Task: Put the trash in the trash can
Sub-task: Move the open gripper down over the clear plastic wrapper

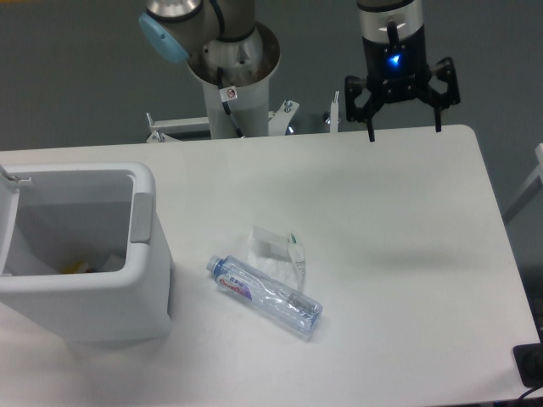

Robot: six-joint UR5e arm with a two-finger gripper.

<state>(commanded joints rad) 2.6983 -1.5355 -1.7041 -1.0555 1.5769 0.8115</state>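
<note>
A clear plastic water bottle [265, 294] with a pink-and-blue label and pale blue cap lies on its side near the middle of the white table, cap toward the left. A small crumpled clear wrapper [279, 245] lies just behind it, touching or nearly so. The large white trash can [142, 222] stands at the left edge, open-topped, with some bits inside. My gripper [404, 130] hangs high over the table's far right edge, fingers spread wide and empty, far from the bottle.
The arm's base column [233, 80] stands behind the table's far edge. The white table [407, 254] has its rounded right edge near the gripper. A dark object [530, 365] sits at the lower right corner.
</note>
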